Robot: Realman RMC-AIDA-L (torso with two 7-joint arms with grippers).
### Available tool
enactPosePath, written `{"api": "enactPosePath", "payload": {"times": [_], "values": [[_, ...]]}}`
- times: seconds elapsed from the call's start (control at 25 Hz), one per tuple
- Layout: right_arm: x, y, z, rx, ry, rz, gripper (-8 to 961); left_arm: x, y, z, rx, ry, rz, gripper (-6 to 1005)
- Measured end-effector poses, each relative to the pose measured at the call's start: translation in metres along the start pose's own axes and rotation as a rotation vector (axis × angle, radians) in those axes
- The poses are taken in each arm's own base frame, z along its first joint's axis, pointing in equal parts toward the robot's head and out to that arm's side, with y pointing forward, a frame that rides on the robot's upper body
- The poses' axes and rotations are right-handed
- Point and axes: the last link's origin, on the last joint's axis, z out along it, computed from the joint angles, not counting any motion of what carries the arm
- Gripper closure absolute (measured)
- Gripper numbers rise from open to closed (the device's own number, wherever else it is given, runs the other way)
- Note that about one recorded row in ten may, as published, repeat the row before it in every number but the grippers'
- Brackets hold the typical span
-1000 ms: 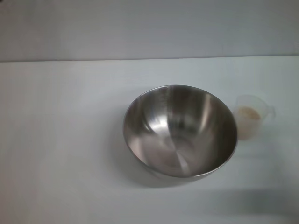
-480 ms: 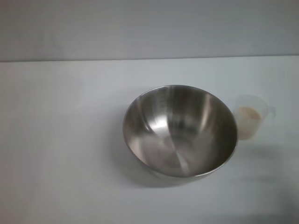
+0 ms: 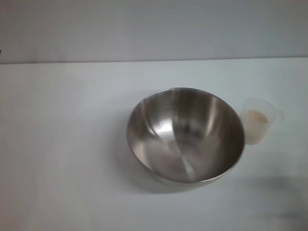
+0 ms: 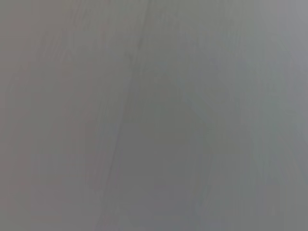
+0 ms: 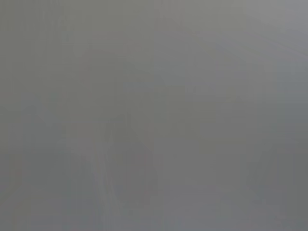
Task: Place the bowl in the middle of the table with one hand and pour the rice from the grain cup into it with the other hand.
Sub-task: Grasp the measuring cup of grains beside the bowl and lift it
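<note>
While my head camera looks down on the table (image 3: 62, 144), neither of my grippers shows anywhere in it.

Bowl: the steel bowl (image 3: 185, 134) sits upright on the table, slightly toward 3 o'clock of the view's centre, its brushed inside open to the camera and bare of grains.

Grain cup: the clear grain cup (image 3: 260, 119) stands upright at the bowl's 3 o'clock, just beside its rim; I cannot tell whether the two touch.

Rice: the rice (image 3: 255, 116) lies as a pale beige mass inside the cup, all of it in the cup and none in the bowl.

Table: the white top fills the view from the far edge at 12 o'clock to the near edge at 6 o'clock; a soft shadow lies near 5 o'clock of the view, below the cup.

Wall: a plain grey wall (image 3: 154, 29) runs behind the table's far edge at 12 o'clock.

Left claw: out of sight in every view; my left wrist camera shows only a flat grey field, so I cannot say whether the fingers are spread or pressed together.

Right claw: likewise out of sight; my right wrist camera shows the same featureless grey, and the fingers' state is unknown.

Contact: nothing grips the bowl or the cup.
</note>
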Motion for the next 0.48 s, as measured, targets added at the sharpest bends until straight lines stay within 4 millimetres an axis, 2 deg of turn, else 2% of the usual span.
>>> {"api": "enactPosePath", "payload": {"times": [0.04,0.16,0.48], "values": [[0.000,0.000,0.000,0.000,0.000,0.000,299,0.000,-0.001,-0.001,0.002,-0.002,0.001,423],[0.008,0.003,-0.003,-0.018,0.058,0.003,299,-0.001,-0.001,-0.001,0.002,-0.006,0.006,189],[0.025,0.010,0.003,-0.044,0.167,0.025,300,-0.001,-0.001,-0.002,0.001,-0.003,0.003,140]]}}
